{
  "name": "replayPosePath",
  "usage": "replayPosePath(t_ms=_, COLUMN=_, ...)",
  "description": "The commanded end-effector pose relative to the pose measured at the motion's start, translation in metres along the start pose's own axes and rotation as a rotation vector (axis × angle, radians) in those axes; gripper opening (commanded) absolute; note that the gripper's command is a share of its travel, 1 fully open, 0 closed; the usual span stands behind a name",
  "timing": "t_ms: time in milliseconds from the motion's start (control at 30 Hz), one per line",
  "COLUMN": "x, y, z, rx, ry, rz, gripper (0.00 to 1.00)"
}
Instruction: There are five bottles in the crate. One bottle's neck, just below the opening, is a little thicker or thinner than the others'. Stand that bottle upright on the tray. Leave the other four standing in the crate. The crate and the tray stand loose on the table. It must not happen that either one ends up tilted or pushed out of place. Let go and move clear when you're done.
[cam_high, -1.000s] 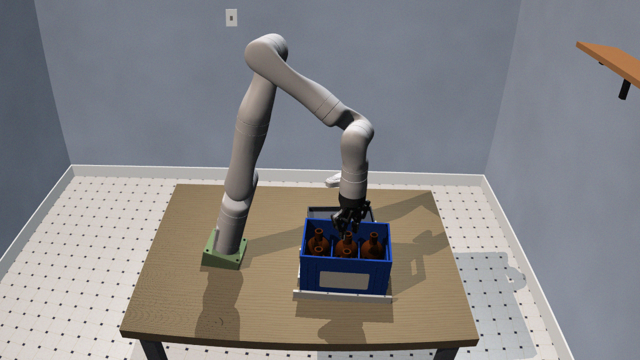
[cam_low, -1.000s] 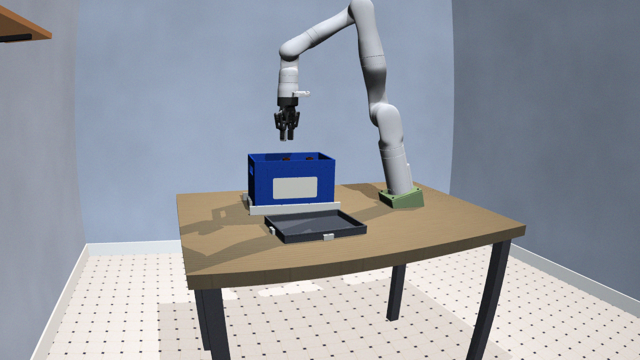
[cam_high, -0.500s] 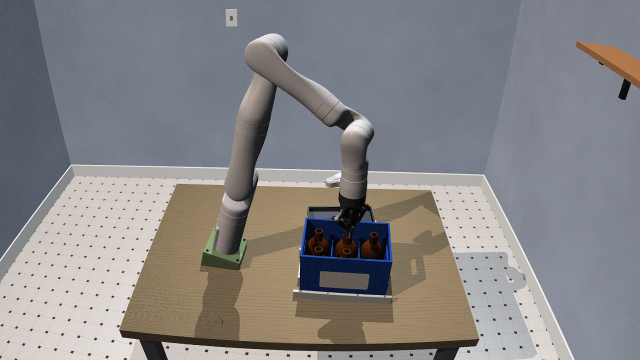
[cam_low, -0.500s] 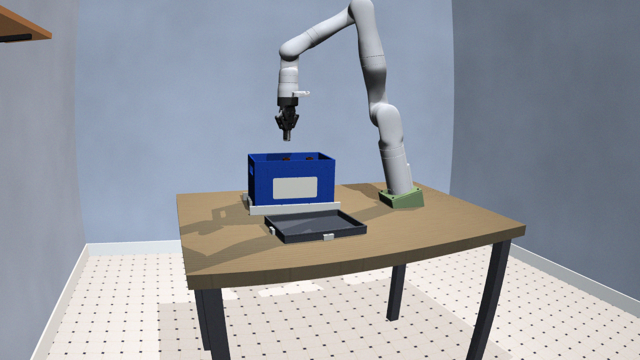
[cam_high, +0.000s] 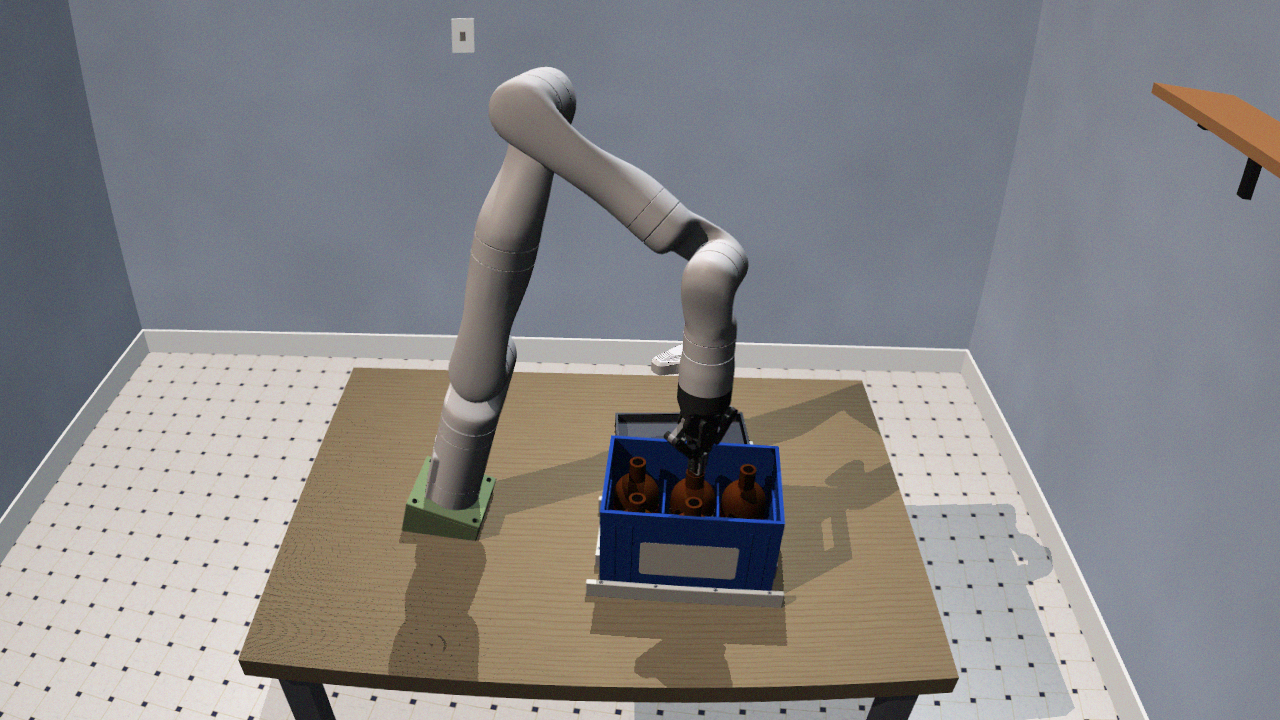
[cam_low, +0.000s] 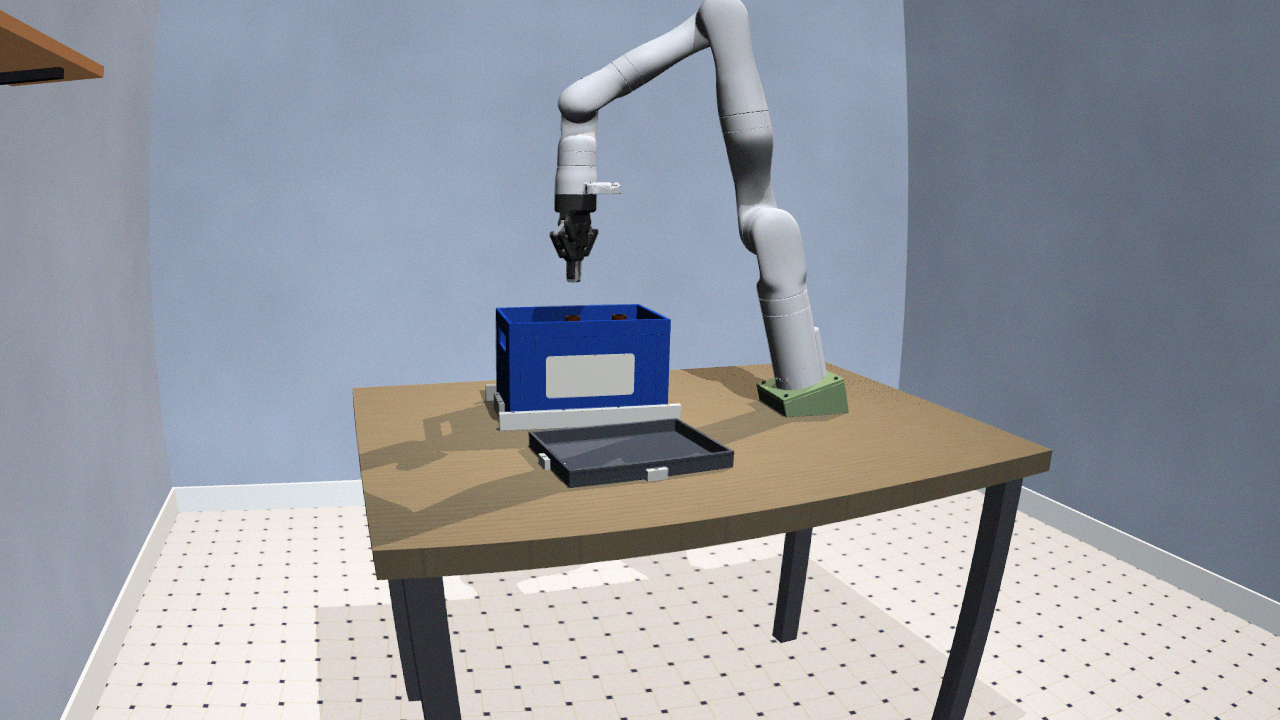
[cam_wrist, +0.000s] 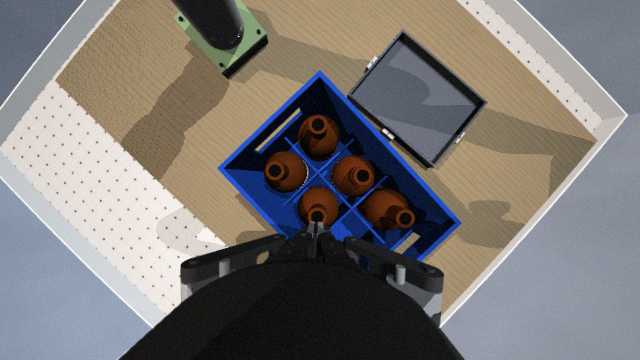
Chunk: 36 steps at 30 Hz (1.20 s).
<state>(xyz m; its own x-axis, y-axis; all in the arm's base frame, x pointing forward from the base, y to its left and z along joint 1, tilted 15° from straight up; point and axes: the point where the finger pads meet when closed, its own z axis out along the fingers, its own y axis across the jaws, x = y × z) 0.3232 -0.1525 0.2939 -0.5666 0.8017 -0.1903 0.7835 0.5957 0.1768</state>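
Observation:
Five brown bottles stand in the blue crate (cam_high: 617, 550) (cam_low: 519, 367) (cam_wrist: 270, 121). The row beside the tray holds three bottles (cam_high: 744, 499) (cam_wrist: 318, 145) (cam_wrist: 350, 177) (cam_wrist: 382, 207); the other row holds two bottles (cam_high: 637, 508) (cam_wrist: 289, 175) (cam_wrist: 318, 200) and one empty compartment. I cannot tell from these frames which neck differs. The dark grey tray (cam_high: 640, 430) (cam_low: 626, 447) (cam_wrist: 400, 100) lies flat beside the crate and is empty. My gripper (cam_high: 697, 467) (cam_low: 573, 279) (cam_wrist: 316, 231) points down above the crate, shut with nothing between the fingertips, clear of the bottle mouths.
White strips (cam_high: 680, 592) (cam_low: 590, 417) stand along the crate's foot, one between crate and tray. Small white blocks (cam_low: 657, 473) (cam_wrist: 372, 63) touch the tray's edges. Thin blue dividers part the compartments. The arm's green base (cam_high: 447, 519) (cam_low: 814, 398) (cam_wrist: 250, 35) stands to one side.

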Motion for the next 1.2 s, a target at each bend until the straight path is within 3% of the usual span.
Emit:
replayPosePath(t_ms=0, x=0.001, y=0.002, z=0.0, rx=-0.001, ry=-0.001, rz=-0.002, gripper=0.0)
replayPosePath(t_ms=133, x=0.011, y=0.013, z=0.0, rx=-0.001, ry=0.001, rz=-0.002, gripper=0.0)
replayPosePath(t_ms=367, x=0.049, y=0.051, z=0.0, rx=-0.002, ry=0.0, rz=-0.002, gripper=0.0)
replayPosePath(t_ms=600, x=0.057, y=0.057, z=-0.001, rx=-0.003, ry=-0.002, rz=-0.003, gripper=0.0)
replayPosePath(t_ms=633, x=0.057, y=0.057, z=-0.001, rx=-0.003, ry=-0.002, rz=-0.003, gripper=0.64)
replayPosePath(t_ms=1167, x=0.057, y=0.057, z=-0.001, rx=-0.003, ry=-0.002, rz=-0.003, gripper=0.64)
